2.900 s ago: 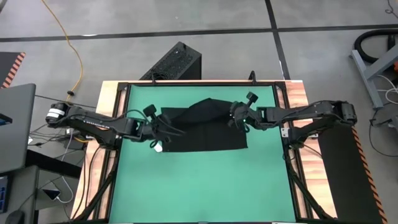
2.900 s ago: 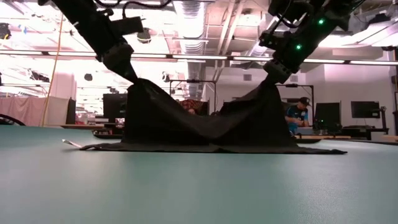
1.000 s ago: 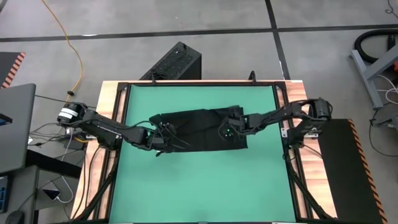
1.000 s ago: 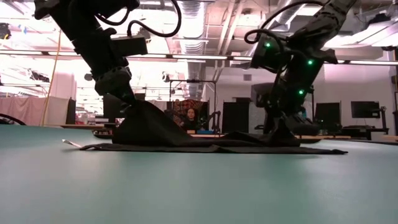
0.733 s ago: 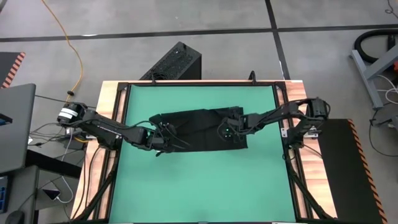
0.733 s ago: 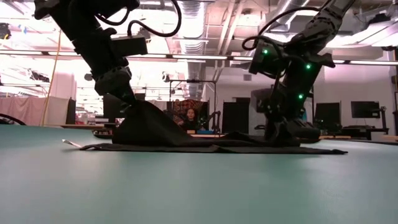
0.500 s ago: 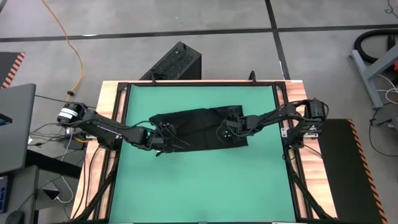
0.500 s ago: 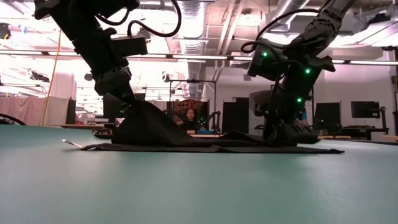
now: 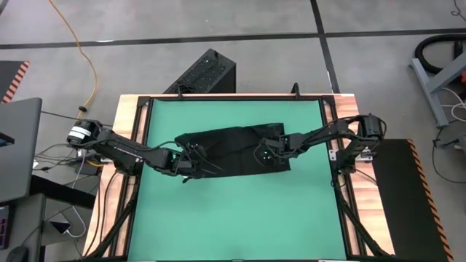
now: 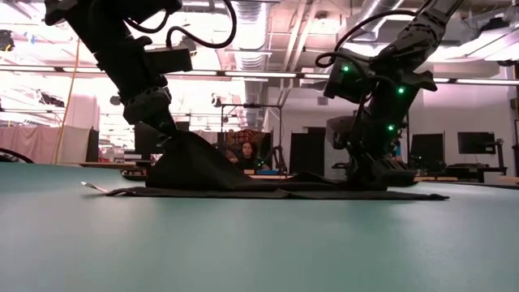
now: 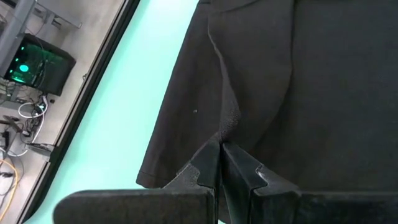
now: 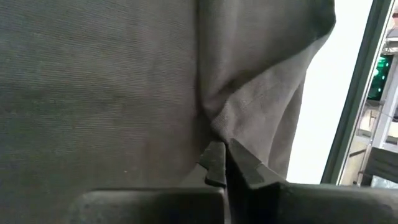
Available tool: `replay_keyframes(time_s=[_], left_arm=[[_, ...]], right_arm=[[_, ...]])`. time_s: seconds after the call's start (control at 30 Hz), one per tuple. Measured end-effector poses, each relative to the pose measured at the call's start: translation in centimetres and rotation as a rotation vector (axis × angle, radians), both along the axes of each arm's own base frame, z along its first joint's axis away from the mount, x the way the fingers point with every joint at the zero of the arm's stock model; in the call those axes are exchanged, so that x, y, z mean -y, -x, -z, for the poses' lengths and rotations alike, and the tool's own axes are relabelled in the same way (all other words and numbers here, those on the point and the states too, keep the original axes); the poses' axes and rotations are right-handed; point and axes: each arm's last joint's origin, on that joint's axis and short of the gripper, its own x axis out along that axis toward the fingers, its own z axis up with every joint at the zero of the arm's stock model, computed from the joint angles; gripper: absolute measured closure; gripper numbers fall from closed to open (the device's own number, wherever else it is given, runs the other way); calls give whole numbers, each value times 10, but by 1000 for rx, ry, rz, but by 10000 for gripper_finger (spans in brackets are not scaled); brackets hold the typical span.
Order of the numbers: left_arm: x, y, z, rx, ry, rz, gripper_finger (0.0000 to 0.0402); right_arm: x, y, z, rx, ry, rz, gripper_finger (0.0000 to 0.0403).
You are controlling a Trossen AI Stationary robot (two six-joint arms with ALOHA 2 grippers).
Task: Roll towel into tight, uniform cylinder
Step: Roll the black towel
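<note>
From where I stand, the plain black soft cloth towel lies spread across the middle of the green mat that covers the wood-edged table, a flat dark band running from one arm to the other. The left gripper is down at the towel's left end, its two dark fingers pressed together on a pinched ridge of cloth; seen level across the table, the fabric rises there in a small tent under that gripper while the rest stays flat on the mat. The right gripper is low over the towel's right part, green lights glowing on its wrist, and its fingers are closed tight on a fold of the cloth near the towel's right edge. A thin white tag pokes out at the towel's left edge on the mat. Beyond the far side of the table a black ribbed box sits on the grey floor, with an orange cable trailing past it.
</note>
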Motion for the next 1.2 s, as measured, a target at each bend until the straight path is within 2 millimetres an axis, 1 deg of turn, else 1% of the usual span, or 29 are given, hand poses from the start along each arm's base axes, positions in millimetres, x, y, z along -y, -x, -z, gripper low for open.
replay_keyframes(time_s=[0.37, 0.53, 0.67, 0.83, 1.2], left_arm=[[0, 0, 0, -2, 6, 4, 401], [0, 1, 1, -13, 4, 4, 401], [0, 1, 1, -16, 3, 4, 401], [0, 1, 1, -15, 3, 4, 401], [0, 1, 0, -10, 4, 3, 401]], right_arm=[[-12, -10, -12, 5, -3, -43, 389], [-11, -4, -10, -35, -44, -8, 386], [-10, -2, -8, -41, -107, 10, 366], [-10, -4, -9, -17, -106, 6, 347], [-10, -5, -9, -11, -106, -1, 344]])
